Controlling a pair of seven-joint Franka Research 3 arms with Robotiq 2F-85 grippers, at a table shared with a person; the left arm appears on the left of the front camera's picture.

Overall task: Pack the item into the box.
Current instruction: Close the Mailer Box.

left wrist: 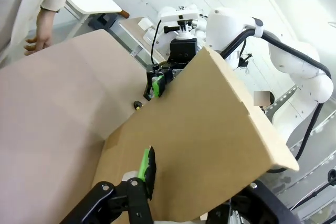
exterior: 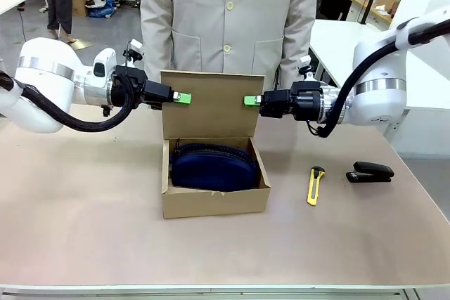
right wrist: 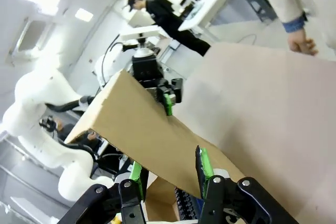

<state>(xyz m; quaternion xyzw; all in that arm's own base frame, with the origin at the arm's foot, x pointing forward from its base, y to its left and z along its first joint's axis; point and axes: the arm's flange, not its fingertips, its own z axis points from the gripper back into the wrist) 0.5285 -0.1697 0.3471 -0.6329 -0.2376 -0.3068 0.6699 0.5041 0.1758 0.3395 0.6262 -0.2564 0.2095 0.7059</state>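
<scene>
Closing the box (exterior: 211, 201) reads as the step in hand. The pouch (exterior: 214, 168) lies inside it, filling most of the floor, so the packing itself looks done. The lid (exterior: 211, 107) stands upright at the far wall, hinge at the bottom.

Left pincer (exterior: 183, 98) is at the lid's left edge and right pincer (exterior: 251, 100) at its right edge, both at about the same height, near the top.

Left pincer, own wrist view: one green pad (left wrist: 148, 169) lies against the near face of the lid. The other finger is hidden behind the board. The edge sits between the fingers, but I cannot tell whether it is truly pinched.

Right pincer, own wrist view: the two pads (right wrist: 203, 163) sit on either side of the lid's edge, which runs down between them. I cannot tell if it is clamped or loose.

Next move, as a judgement: swing the lid forward and down about its hinge. Both arms need to travel together along the same arc, or the board will twist or buckle. The pouch bulges a little, so the lid may need a press to seat.

A knife (exterior: 316, 185) and a stapler (exterior: 370, 171) lie on the worktop (exterior: 84, 223), well right of the box. A person stands behind the lid.
</scene>
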